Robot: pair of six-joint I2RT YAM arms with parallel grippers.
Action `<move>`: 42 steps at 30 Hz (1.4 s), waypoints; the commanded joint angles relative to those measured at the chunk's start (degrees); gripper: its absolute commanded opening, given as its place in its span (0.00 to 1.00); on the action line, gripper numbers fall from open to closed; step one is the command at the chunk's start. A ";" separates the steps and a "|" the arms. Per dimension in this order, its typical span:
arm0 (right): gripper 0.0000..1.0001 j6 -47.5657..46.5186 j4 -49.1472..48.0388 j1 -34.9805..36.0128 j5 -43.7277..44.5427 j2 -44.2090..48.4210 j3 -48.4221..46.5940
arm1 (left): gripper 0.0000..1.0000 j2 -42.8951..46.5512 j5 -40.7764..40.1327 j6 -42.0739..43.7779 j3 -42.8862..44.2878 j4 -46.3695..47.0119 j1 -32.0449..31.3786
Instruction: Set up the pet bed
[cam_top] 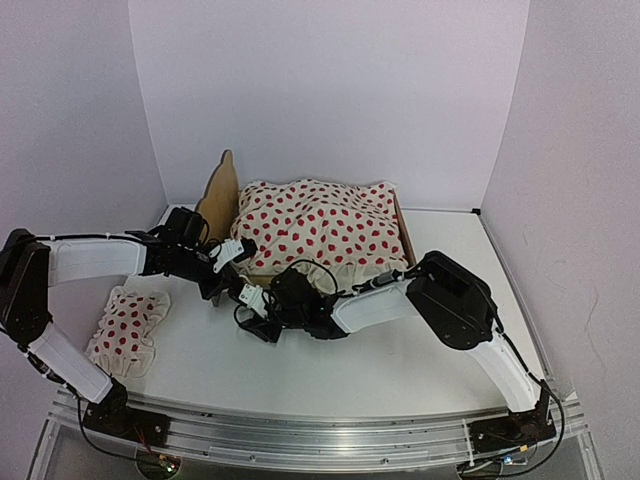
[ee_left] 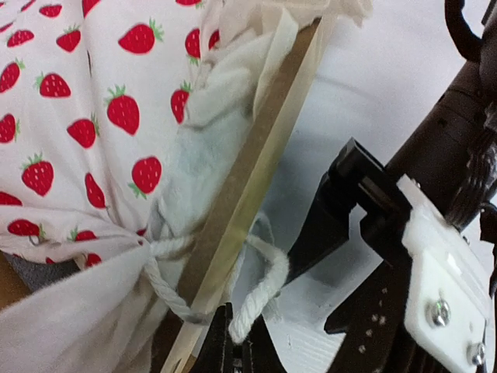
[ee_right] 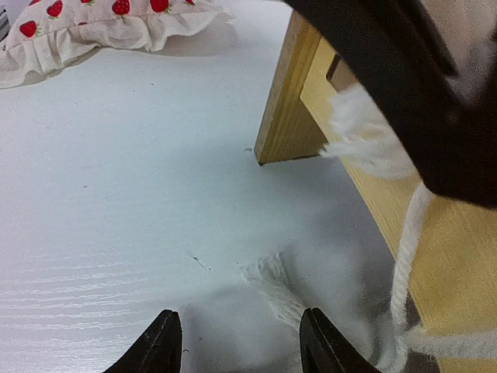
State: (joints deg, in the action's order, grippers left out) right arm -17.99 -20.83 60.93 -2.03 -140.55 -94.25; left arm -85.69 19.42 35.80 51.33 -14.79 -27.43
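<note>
The pet bed stands at the back with its plywood headboard to the left, draped in a cream strawberry-dotted cloth. A white cord from the cloth's corner loops round the bed's near side rail. My left gripper is shut on that cord loop, close to the rail. Just in front of it, my right gripper hovers open low over the table. A frayed cord end lies between its fingertips, beside the bed's corner leg.
The small strawberry-dotted pillow lies on the white table at the front left, also seen in the right wrist view. White walls close in the table on three sides. The two grippers are almost touching near the bed's front left corner.
</note>
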 commanded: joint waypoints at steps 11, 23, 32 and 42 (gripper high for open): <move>0.47 -3.98 -0.81 0.39 4.06 -0.68 -3.11 | 0.00 -2.89 1.94 -1.26 4.97 -1.57 0.97; 0.34 4.36 2.92 3.05 7.41 4.97 9.91 | 0.00 -1.92 1.59 -0.17 2.77 -1.98 0.97; 0.29 15.53 0.71 3.17 7.43 12.63 14.68 | 0.00 -1.08 0.54 13.45 -5.75 -2.22 0.98; 0.41 27.30 -1.67 3.18 13.10 13.41 14.85 | 0.41 -0.90 -0.01 16.13 -9.32 -0.92 0.62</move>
State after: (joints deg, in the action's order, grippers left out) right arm 1.97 -19.73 64.59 6.95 -130.16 -78.94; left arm -87.81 18.76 49.79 42.95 -15.93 -26.29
